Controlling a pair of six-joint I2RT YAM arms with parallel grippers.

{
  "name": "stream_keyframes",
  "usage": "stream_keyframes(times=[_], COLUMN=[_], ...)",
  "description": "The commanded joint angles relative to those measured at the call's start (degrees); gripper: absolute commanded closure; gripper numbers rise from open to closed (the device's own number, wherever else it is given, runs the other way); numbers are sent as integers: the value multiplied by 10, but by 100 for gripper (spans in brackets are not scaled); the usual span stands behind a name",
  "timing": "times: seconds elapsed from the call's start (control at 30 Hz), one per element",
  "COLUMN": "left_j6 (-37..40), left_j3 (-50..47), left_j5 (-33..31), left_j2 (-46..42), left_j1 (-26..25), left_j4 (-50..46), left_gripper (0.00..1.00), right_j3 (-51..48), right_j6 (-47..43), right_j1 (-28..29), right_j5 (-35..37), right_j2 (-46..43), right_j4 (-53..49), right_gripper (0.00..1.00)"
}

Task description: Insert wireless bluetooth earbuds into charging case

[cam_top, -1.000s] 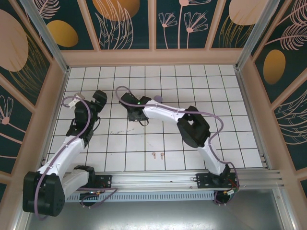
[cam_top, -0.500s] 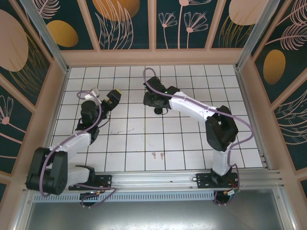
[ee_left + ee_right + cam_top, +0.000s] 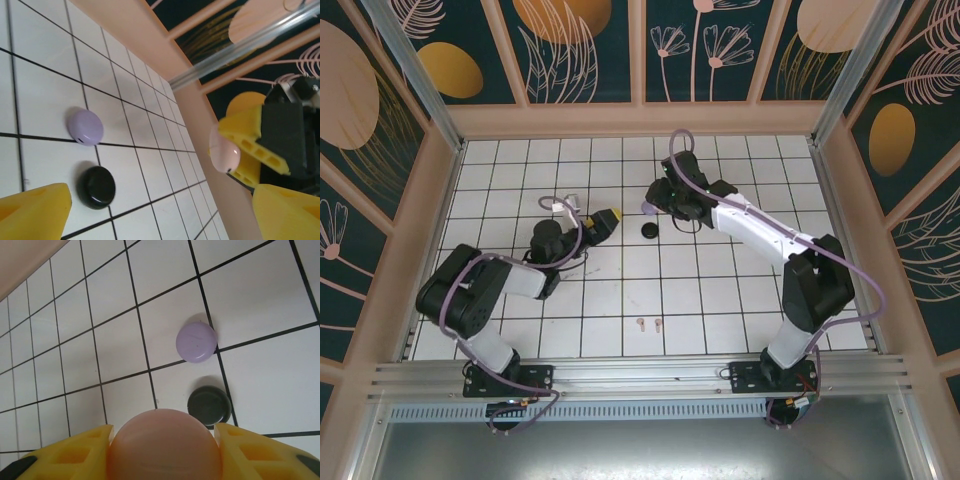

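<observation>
White gridded worktop [image 3: 600, 290] carried two pinkish earbuds [image 3: 640, 323] near its front edge, well apart from both arms. Tiny, light and slick, they were probably best pinched across the stem. Fingers of the right gripper [image 3: 165, 450] clamped a pink case [image 3: 165, 437] — the left gripper [image 3: 160, 205] gaped wide.

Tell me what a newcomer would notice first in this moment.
The right gripper clamps a smooth pink case between its yellow fingers, above the white grid table. On the tiles beneath, a lilac case and a black case lie close together but apart, with the left gripper open nearby. Two tiny pinkish earbuds lie by themselves nearer the arm bases.
</observation>
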Motion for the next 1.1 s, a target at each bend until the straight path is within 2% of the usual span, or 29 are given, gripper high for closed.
stream_keyframes(times=[0.0, 0.3, 0.53, 0.83, 1.07], left_j6=[-11, -14, -4, -8, -9], left_j3=[17, 38, 59, 78, 93], left_j5=[2, -28, -48, -53, -53], left_j2=[44, 112, 135, 153, 163], left_j1=[-21, -62, -83, -86, -86], left_j4=[117, 209, 229, 236, 237], left_gripper=[10, 15, 18, 25, 35], right_j3=[-8, -2, 15, 33, 34], right_j6=[40, 98, 109, 110, 110], right_j1=[0, 1, 13, 26, 29], right_j5=[-28, -73, -70, -65, -66], right_j2=[-9, 14, 28, 37, 35], right_j4=[23, 50, 47, 42, 42], right_gripper=[66, 66, 67, 67, 67])
